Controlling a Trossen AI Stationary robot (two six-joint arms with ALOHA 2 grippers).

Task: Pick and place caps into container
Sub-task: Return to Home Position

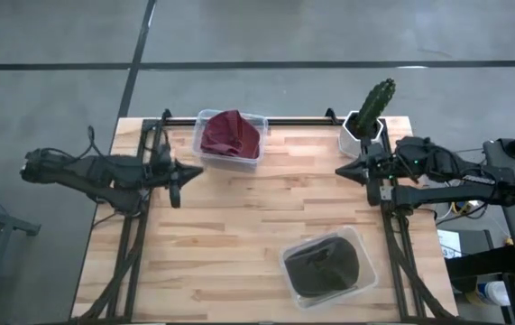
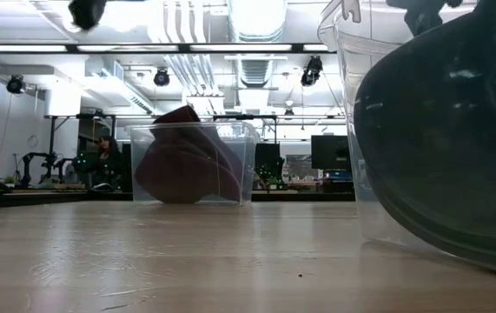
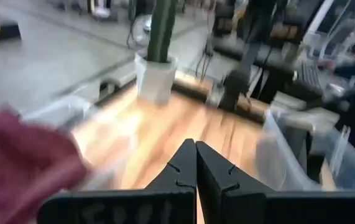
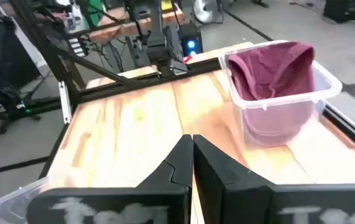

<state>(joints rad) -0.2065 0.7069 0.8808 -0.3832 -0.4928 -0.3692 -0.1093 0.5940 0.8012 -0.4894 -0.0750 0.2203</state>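
A maroon cap (image 1: pixel 230 134) lies bunched in a clear container (image 1: pixel 255 153) at the table's far middle; it also shows in the low view (image 2: pixel 187 161) and the right wrist view (image 4: pixel 273 65). A dark olive cap (image 1: pixel 322 265) fills a second clear container (image 1: pixel 368 262) near the front right, close up in the low view (image 2: pixel 447 130). My left gripper (image 1: pixel 198 171) hovers shut and empty at the table's left edge, just left of the maroon container. My right gripper (image 1: pixel 340 171) hovers shut and empty at the right edge.
A green cactus in a white pot (image 1: pixel 365 122) stands at the far right corner, just behind my right gripper. The bare wooden tabletop (image 1: pixel 239 235) lies between the two containers. Black frame rails run along the left and right table edges.
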